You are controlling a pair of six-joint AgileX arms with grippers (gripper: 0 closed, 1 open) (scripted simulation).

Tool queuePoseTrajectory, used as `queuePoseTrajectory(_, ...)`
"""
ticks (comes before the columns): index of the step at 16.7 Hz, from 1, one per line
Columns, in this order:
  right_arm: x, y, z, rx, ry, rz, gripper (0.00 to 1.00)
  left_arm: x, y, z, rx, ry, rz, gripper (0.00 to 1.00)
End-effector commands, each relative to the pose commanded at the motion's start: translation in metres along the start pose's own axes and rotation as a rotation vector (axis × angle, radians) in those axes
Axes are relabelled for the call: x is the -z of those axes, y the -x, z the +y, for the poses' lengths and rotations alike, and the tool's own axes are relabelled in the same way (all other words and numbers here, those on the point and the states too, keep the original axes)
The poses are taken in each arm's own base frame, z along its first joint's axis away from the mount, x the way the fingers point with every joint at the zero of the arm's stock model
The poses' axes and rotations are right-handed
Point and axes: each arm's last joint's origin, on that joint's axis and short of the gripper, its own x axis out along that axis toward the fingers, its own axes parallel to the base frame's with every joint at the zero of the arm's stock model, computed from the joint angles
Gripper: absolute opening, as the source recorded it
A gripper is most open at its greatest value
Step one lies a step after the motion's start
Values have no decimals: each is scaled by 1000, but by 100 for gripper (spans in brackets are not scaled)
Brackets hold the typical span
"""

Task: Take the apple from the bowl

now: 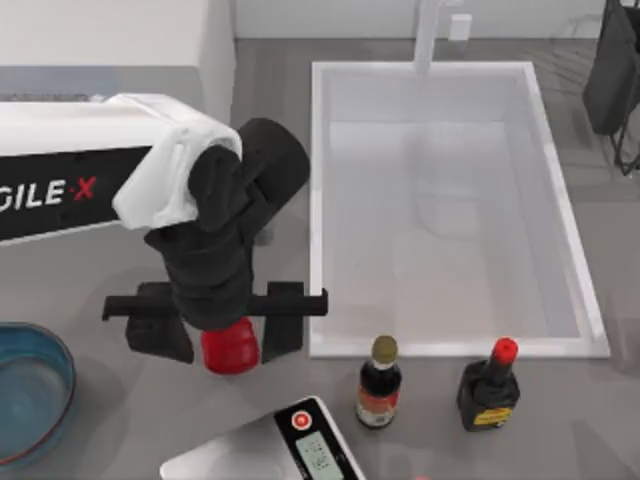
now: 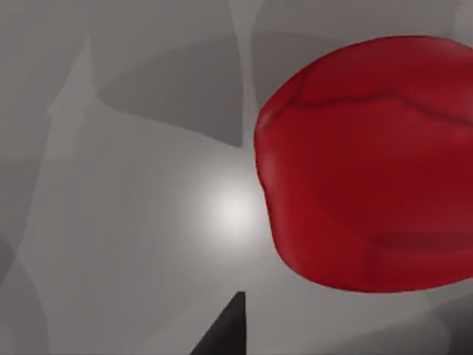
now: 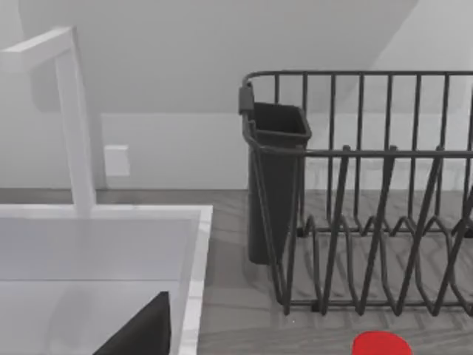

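- The small glossy bright-red rounded apple (image 1: pixel 230 348) sits between the jaws of the left gripper (image 1: pixel 230 345), clear of the bowl and over the grey desk (image 1: pixel 120 420).
- In the left wrist view the apple (image 2: pixel 369 163) appears as a dark-red lobed body with faint creases; its far side is cut off by the frame edge.
- The left jaws are open around the apple, one dark finger (image 1: pixel 160 330) on each side of it. The black wrist covers the upper part of the apple from above.
- The round shallow translucent blue-teal bowl (image 1: pixel 62 352) lies well apart from the jaws, toward the desk's left edge, partly cut off by the frame.
- The white sink basin (image 1: pixel 315 200) lies just beside the jaws on the opposite side.
- The right arm (image 1: pixel 612 70) is out of the top view; its jaw state cannot be determined.
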Motion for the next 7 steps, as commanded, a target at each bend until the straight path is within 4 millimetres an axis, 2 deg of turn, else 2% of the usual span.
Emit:
queuePoseTrajectory(1,0,0,0,0,0,0,100,0,0,0,0,0,0,98)
queuePoseTrajectory(2,0,0,0,0,0,0,100,0,0,0,0,0,0,100)
queuePoseTrajectory(7,0,0,0,0,0,0,100,0,0,0,0,0,0,100)
